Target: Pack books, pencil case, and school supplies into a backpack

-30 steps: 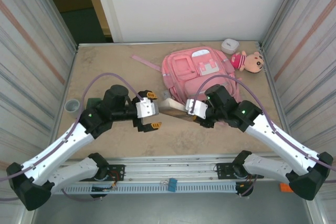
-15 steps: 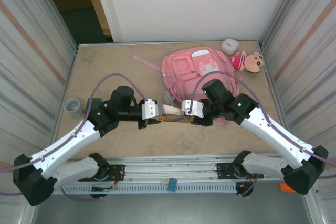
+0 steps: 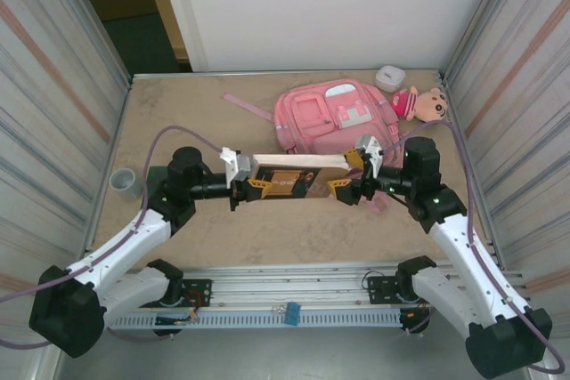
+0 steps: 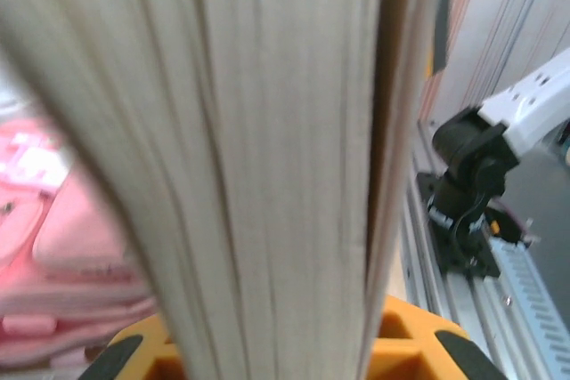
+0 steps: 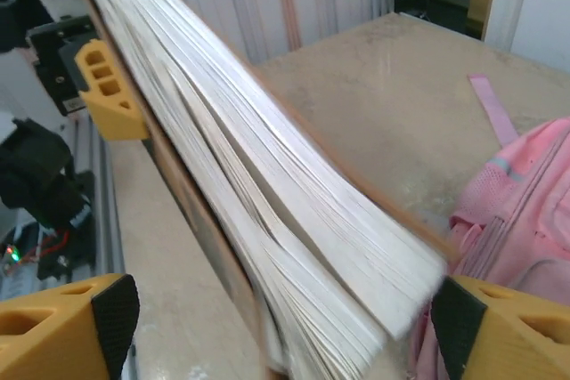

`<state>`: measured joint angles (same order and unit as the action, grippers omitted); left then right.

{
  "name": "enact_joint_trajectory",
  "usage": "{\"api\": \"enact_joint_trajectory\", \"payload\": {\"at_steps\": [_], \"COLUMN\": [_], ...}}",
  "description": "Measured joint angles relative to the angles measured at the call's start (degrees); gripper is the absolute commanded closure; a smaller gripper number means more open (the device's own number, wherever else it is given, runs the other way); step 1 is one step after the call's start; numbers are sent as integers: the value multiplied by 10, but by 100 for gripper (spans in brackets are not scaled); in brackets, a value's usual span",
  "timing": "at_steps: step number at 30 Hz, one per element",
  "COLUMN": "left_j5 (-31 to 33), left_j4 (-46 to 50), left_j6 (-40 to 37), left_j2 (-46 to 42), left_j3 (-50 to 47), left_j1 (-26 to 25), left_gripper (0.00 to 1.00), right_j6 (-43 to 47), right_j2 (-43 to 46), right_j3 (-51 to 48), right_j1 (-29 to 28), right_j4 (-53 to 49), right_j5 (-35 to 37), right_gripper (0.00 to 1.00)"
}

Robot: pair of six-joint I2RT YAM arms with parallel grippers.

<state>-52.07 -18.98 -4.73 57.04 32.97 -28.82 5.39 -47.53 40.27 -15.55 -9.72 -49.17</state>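
**Student:** Where is the book [image 3: 289, 177]?

**Instructor:** Mid-tabletop, set crosswise between the two arms and just near of the pink backpack [image 3: 331, 115]. It is turned on edge: the pale page block faces up and the dark cover with its orange-gold picture faces the near side. Whether its lower edge touches the tabletop [image 3: 178, 122] cannot be told.

**Student:** What holds it?

**Instructor:** The left gripper [image 3: 253, 177] is closed narrow on the book's left end. In the left wrist view the page block [image 4: 267, 175] rises straight up from between the orange fingers [image 4: 142, 358].

**Student:** And the right gripper [image 3: 348, 174]?

**Instructor:** Its jaws stand wide apart at the book's right end. In the right wrist view the orange fingers [image 5: 53, 331] sit well apart at either bottom corner, and the fanned pages [image 5: 267, 193] run between them without being pinched.

**Student:** What else is on the tabletop?

**Instructor:** A plush doll [image 3: 424, 104] lies just right of the backpack and a small white box [image 3: 389, 76] sits at the far edge. A grey cup [image 3: 123, 181] stands at the left edge, well apart from the book.
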Motion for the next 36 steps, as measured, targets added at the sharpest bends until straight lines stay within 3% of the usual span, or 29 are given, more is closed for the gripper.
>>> {"api": "enact_joint_trajectory", "payload": {"at_steps": [7, 10, 12, 13, 16, 17, 19, 27, 31, 36], "left_j5": [-31, -38, -37, -35, -10, 3, 31, 195, 303, 378], "left_j4": [-138, -173, -175, -168, -117, -96, -55, 80, 158, 210], "left_j6": [115, 154, 167, 166, 144, 131, 106, -21, -65, -95], "left_j2": [42, 63, 71, 73, 79, 80, 82, 167, 288, 431], "left_j3": [0, 0, 4, 9, 44, 59, 86, 188, 308, 434], "left_j1": [5, 5, 5, 5, 4, 2, -2, -31, -54, -70], "left_gripper": [91, 87, 80, 72, 32, 23, 13, 10, 8, 8], "right_j6": [-160, -199, -204, -200, -198, -197, -198, -258, -266, -268], "right_j2": [-49, -79, -89, -92, -105, -106, -98, 1, 19, 19], "right_j3": [-50, -50, -45, -40, -19, -16, -15, -15, -8, 13], "right_j1": [24, 22, 21, 21, 32, 41, 66, 189, 201, 201], "right_j4": [172, 216, 220, 216, 190, 184, 174, 118, 35, -67], "right_j5": [-68, -115, -148, -160, -193, -196, -187, -10, 104, 208], "right_gripper": [12, 53, 94, 98, 100, 100, 100, 100, 100, 100]}}
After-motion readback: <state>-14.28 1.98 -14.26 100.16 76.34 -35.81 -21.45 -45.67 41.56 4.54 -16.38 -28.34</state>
